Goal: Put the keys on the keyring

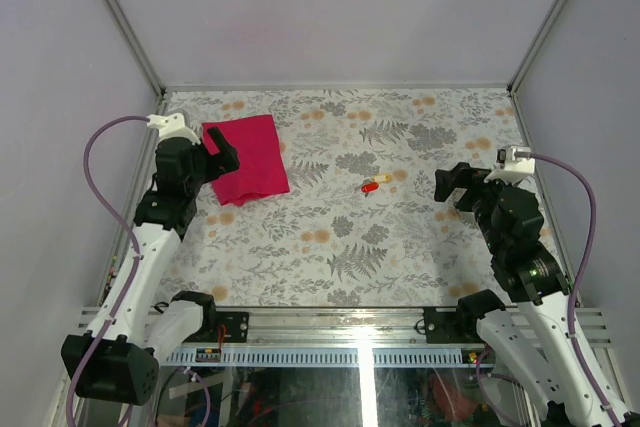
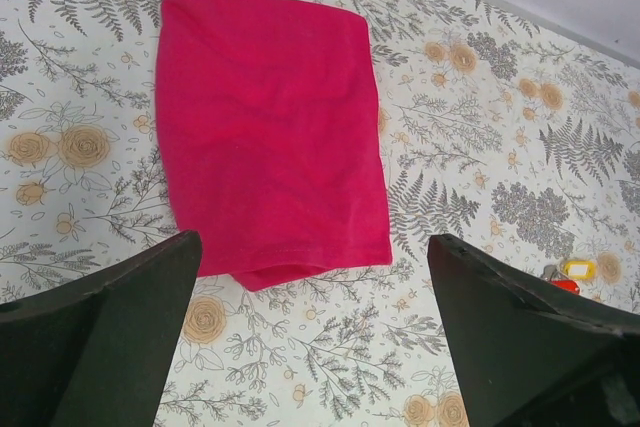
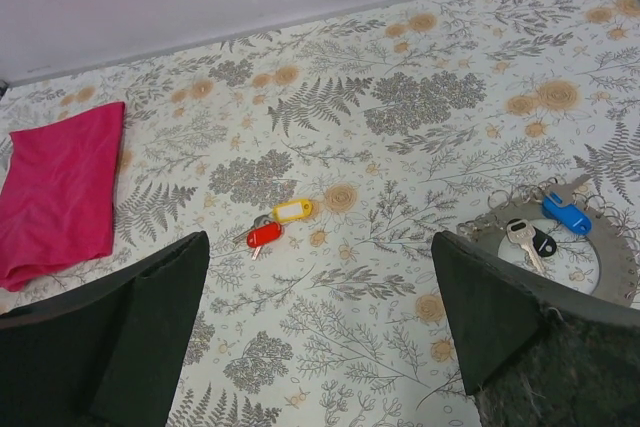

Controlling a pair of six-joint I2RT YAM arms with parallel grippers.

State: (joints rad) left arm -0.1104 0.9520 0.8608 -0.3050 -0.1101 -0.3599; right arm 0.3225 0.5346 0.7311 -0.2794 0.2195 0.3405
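Seen from above: keys (image 1: 373, 185) mid-counter (image 1: 300, 247); left hand (image 1: 222, 154) at pink cloth (image 1: 252, 159) edge; right hand (image 1: 450, 185) far right. Left wrist: spread wide above cloth. Right wrist: spread wide; keyring (image 3: 540, 222) by right fingertip, well apart from keys.

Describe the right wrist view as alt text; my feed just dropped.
Small keys with red and yellow heads lie on the floral table, just ahead of the open right gripper. The keyring with its blue piece lies apart at the right, and a pink-red cloth at the left.
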